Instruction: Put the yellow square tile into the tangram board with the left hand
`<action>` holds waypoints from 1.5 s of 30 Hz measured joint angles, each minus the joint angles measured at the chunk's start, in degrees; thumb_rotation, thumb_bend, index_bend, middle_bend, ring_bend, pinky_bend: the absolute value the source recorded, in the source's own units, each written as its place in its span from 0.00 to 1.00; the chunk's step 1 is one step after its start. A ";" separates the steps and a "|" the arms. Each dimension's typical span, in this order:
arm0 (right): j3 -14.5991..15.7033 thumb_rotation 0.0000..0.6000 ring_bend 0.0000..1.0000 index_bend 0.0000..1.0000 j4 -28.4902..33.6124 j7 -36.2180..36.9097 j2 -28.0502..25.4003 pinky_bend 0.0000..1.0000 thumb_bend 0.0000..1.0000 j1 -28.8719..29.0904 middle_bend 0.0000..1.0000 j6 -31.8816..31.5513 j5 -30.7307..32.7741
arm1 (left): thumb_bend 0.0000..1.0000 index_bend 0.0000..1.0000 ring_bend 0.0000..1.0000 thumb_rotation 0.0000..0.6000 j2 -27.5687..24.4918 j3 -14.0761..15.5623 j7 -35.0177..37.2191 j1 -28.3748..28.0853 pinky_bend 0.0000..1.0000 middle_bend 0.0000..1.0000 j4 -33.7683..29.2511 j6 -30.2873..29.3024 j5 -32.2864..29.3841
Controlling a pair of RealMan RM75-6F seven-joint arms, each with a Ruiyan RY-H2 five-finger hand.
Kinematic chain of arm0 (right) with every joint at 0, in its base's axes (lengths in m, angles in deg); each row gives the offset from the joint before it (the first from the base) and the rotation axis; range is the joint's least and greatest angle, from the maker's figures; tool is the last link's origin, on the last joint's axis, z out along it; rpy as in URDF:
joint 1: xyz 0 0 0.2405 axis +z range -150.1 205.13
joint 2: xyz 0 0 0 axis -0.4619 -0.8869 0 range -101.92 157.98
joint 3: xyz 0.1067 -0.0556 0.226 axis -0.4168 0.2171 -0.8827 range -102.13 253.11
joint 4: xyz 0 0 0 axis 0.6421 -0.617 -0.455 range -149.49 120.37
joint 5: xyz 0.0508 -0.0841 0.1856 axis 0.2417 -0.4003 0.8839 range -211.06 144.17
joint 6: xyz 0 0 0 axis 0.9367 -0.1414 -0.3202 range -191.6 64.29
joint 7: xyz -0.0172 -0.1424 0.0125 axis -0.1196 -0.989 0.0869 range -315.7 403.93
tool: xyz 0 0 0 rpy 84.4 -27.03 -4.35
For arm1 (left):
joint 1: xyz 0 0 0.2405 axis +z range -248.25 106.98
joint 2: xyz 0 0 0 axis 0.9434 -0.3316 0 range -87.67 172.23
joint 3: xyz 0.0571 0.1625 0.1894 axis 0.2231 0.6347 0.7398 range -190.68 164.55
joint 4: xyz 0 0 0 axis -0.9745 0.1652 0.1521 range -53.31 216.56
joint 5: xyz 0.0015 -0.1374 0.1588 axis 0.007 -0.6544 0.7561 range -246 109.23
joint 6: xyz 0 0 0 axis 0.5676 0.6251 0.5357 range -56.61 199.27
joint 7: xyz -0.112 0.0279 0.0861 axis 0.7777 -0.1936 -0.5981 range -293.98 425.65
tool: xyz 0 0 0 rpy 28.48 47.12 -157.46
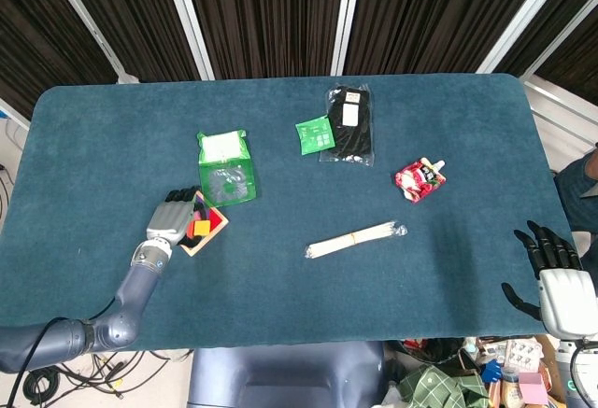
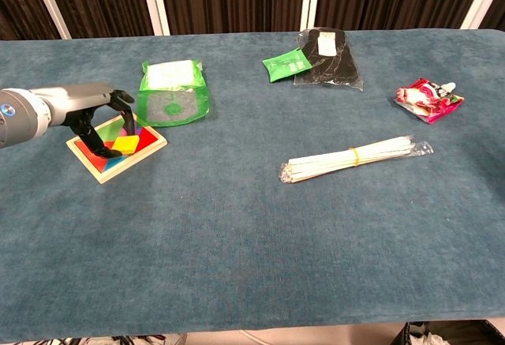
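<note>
The wooden tangram board [image 1: 214,231] [image 2: 99,166] lies at the table's near left, filled with coloured pieces. The yellow square tile [image 1: 199,228] [image 2: 124,144] sits just above the middle of the board, between the fingertips of my left hand [image 1: 172,218] [image 2: 93,110]. That hand reaches over the board from its left side and pinches the tile. My right hand [image 1: 553,270] hangs off the table's right edge in the head view, fingers apart and holding nothing.
A flat green plastic bag lies right behind the board. A bundle of pale sticks [image 1: 355,239] lies mid-table. A green packet [image 1: 315,133], a black packet [image 1: 349,124] and a red pouch [image 1: 419,179] lie further back and right.
</note>
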 measured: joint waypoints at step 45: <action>-0.13 1.00 0.07 0.15 0.24 -0.46 0.05 0.13 0.16 -0.04 0.04 0.04 0.37 | 0.40 0.44 0.00 1.00 0.26 0.81 0.50 1.13 0.00 0.00 1.69 -0.34 3.66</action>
